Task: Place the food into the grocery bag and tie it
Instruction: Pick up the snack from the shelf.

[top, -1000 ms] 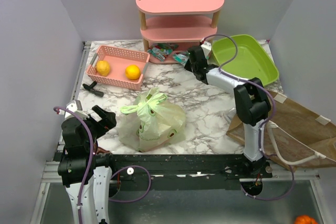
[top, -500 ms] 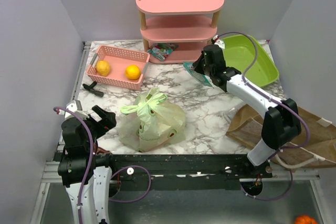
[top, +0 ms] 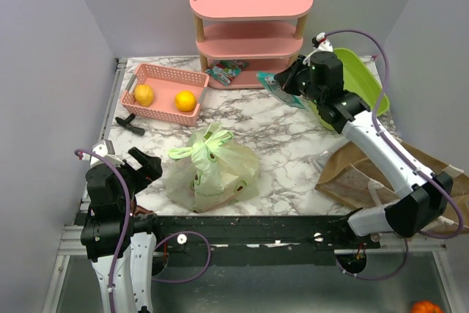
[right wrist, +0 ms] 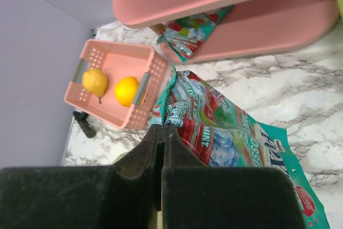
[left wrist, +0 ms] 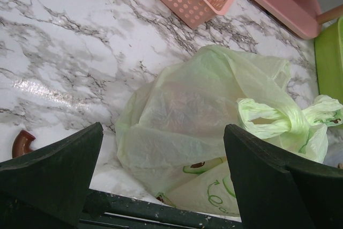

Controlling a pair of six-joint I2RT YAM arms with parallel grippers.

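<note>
Pinching snack pkt point(right wrist: 214, 132) in R gripper point(right wrist: 162, 130) near worktop's point(top: 286, 144) far edge.
Tied grocery bag point(top: 220, 170) at near edge, beside spread L gripper point(left wrist: 163, 130).

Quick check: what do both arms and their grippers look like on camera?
Both the left arm and right arm have white links, bulky black joints and a looping purple cable. The left gripper and right gripper have thick, matte black, wedge-shaped fingers. No markings show.
</note>
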